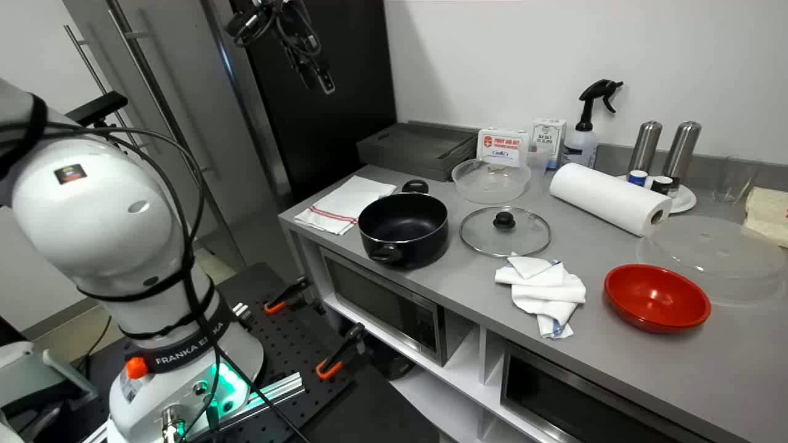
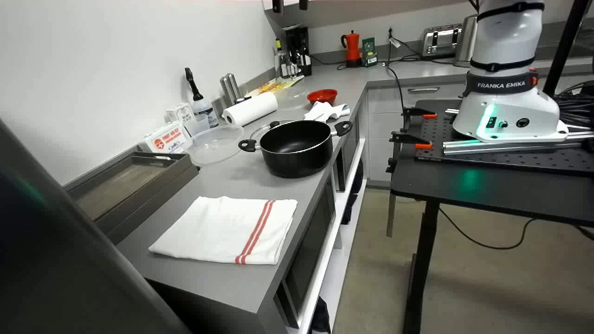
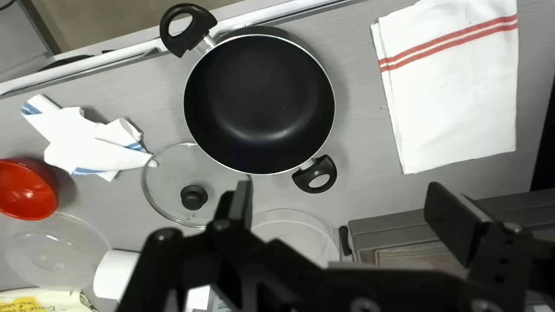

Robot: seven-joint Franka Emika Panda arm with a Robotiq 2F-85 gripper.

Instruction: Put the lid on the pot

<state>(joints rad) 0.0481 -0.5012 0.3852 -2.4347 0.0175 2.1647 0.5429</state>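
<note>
The black pot (image 1: 403, 237) stands upright and uncovered on the grey counter. It also shows in an exterior view (image 2: 297, 155) and in the wrist view (image 3: 260, 95), its inside bare. The clear glass lid (image 1: 483, 237) lies flat beside the pot, its dark knob up. In the wrist view the lid (image 3: 169, 184) is partly covered by the pot's edge and a finger. In an exterior view the lid (image 2: 262, 132) is mostly hidden behind the pot. My gripper (image 3: 340, 195) is open and empty, high above the counter. Its fingertips show at the top of an exterior view (image 2: 290, 5).
A folded striped towel (image 1: 345, 204) lies beside the pot, a crumpled cloth (image 1: 545, 292) beside the lid. Behind are a clear glass bowl (image 1: 491, 183), a grey tray (image 1: 412, 151) and a paper roll (image 1: 606, 197). A red bowl (image 1: 657, 298) and a clear cover (image 1: 708, 258) stand farther along.
</note>
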